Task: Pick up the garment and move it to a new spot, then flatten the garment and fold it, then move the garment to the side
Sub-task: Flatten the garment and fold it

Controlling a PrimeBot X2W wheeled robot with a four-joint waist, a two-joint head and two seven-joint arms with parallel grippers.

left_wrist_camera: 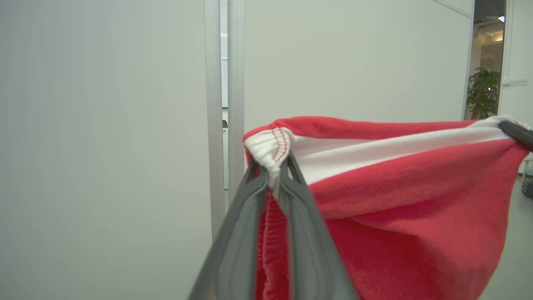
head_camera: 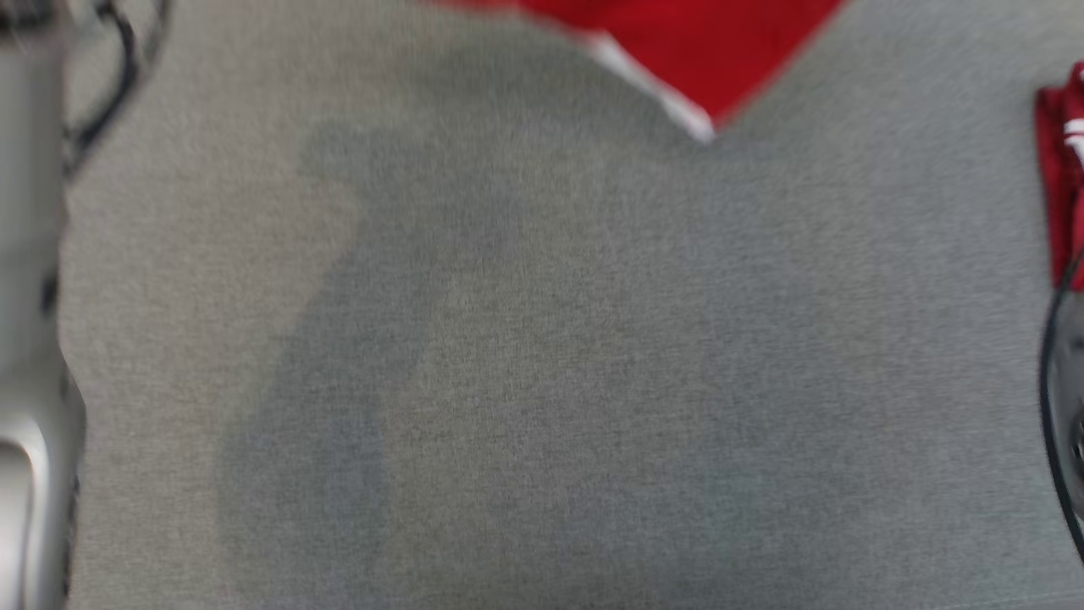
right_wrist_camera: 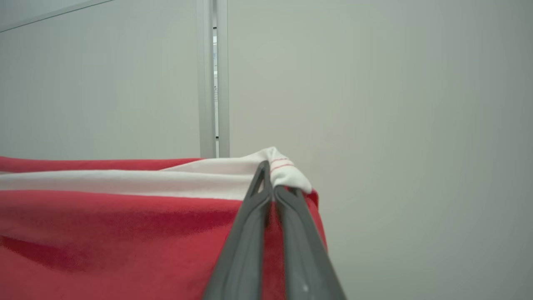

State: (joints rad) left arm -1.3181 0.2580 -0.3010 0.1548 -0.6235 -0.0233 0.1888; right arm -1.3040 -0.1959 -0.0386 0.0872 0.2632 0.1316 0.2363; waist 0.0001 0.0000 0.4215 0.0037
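Observation:
The garment is red fleece with a white hem, stretched taut in the air between my two grippers. In the left wrist view my left gripper is shut on a bunched white hem corner, and the tip of the other gripper holds the far end. The right wrist view has my right gripper shut on the opposite white corner of the garment. In the blurred head view a hanging corner of the garment dangles over the grey table.
Another red cloth with white marks lies at the table's right edge. A pale arm part and a black cable run along the left edge. White wall panels and a potted plant stand behind.

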